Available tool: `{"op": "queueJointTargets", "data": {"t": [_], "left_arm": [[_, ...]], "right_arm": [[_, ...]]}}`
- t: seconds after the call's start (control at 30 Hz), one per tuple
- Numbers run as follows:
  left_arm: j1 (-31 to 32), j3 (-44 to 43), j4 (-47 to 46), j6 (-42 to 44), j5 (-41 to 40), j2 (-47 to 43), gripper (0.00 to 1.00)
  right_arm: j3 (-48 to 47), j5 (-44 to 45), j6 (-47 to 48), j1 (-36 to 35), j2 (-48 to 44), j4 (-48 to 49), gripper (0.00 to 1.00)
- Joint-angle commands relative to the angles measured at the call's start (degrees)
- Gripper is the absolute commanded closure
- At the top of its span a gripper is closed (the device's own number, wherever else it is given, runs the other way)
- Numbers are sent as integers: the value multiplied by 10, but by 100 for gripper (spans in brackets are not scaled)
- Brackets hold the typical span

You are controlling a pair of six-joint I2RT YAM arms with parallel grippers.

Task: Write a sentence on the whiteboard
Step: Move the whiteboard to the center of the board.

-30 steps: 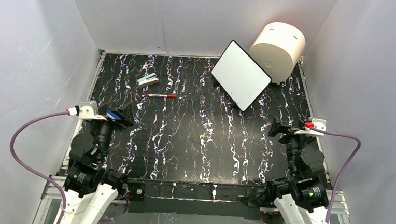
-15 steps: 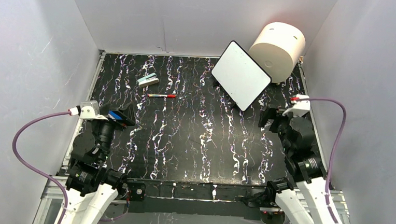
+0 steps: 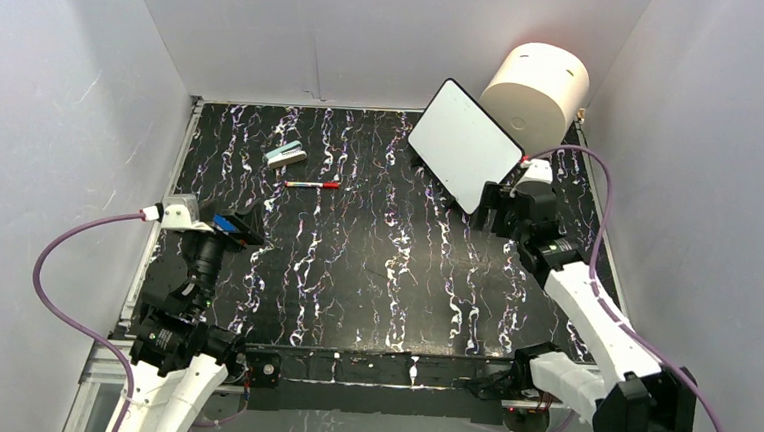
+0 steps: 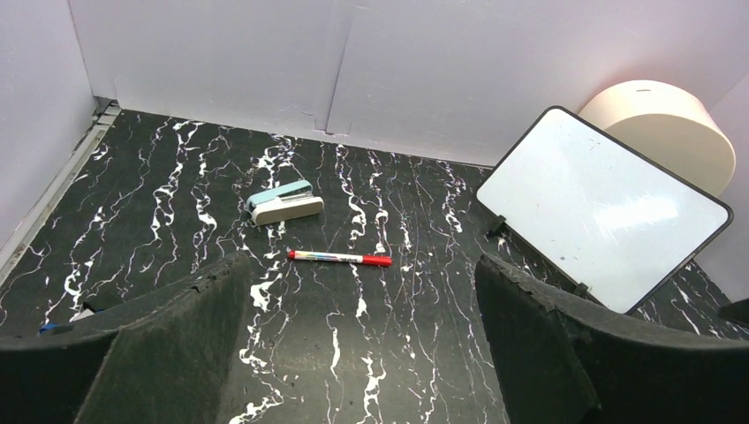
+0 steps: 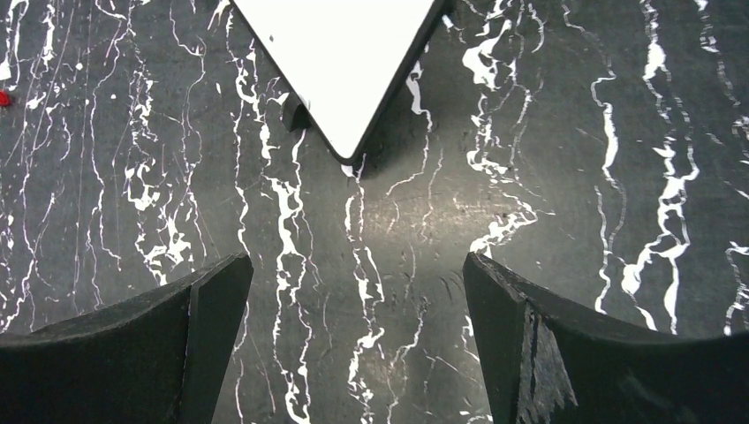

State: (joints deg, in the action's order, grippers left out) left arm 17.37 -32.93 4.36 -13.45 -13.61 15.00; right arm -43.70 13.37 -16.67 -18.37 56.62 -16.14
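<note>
The black marbled table (image 3: 374, 276) bears everything. Beyond the right gripper (image 5: 353, 265), a cream cylinder (image 3: 536, 95) stands behind the whiteboard (image 3: 464, 146), which sits tilted on its feet, seemingly to offer its face for writing. The face is blank, with no sentence yet. Its near corner lies just ahead of that gripper's wide, empty jaws, probably to steady it. The left gripper (image 4: 362, 265), likewise spread and empty, faces a teal-and-white stapler and, nearer, the red-capped marker (image 4: 340, 258).

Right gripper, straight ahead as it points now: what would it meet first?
Likely the near corner of the whiteboard, centred ahead of the open jaws of the right gripper; angled downward, it might touch the table just short.
</note>
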Motion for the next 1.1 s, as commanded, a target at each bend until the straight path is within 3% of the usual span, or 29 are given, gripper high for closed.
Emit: {"op": "queueJointTargets", "data": {"t": [0.0,0.27,0.43,0.67,1.07], "left_arm": [[1,2,-18,12,12,-1,6],[1,2,-14,14,17,2,7],[2,4,-14,14,17,0,7],[3,4,-13,15,15,0,7],[8,5,-13,17,14,-2,7]], "right_arm": [[-37,35,-31,-30,52,68,2],[-98,201,-112,-119,207,65,8],[-135,267,-172,-152,283,69,19],[-190,337,-244,-182,376,64,33],[-278,402,-338,-185,501,10,47]]}}
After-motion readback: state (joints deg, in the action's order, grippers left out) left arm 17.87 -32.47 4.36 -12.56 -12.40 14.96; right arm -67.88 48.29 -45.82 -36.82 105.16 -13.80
